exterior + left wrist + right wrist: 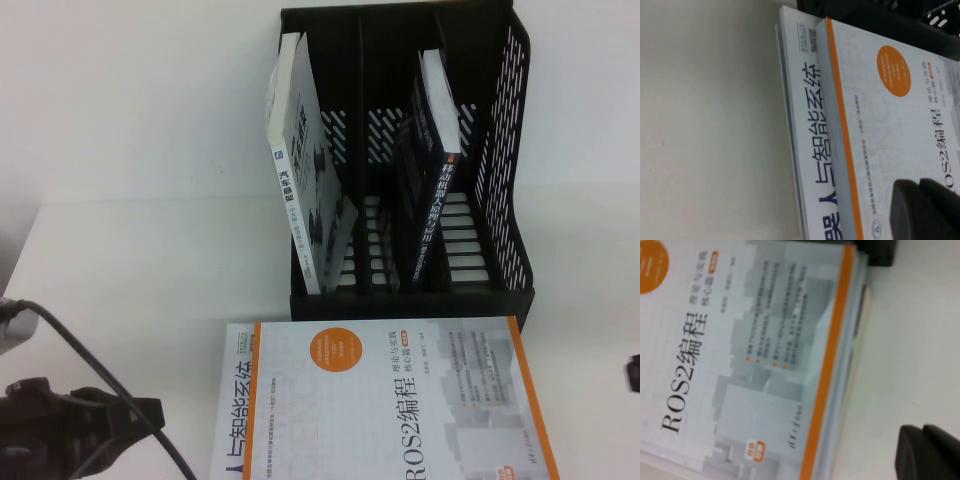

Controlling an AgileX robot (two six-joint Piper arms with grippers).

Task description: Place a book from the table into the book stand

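Observation:
A white book with orange edges, titled ROS2 (400, 400), lies on top of a white book with blue characters (235, 420) on the table in front of the black book stand (505, 150). The top book also shows in the left wrist view (900, 115) and the right wrist view (740, 365). My left gripper (915, 189) is shut and empty, above the table to the left of the stack. My right gripper (922, 432) is shut and empty over bare table beside the stack's right edge.
The stand holds a white book (300, 160) leaning in its left slot and a dark book (435, 190) in its middle slot; the right slot is open. My left arm (60, 420) is at the near left, my right arm (632, 373) at the right edge.

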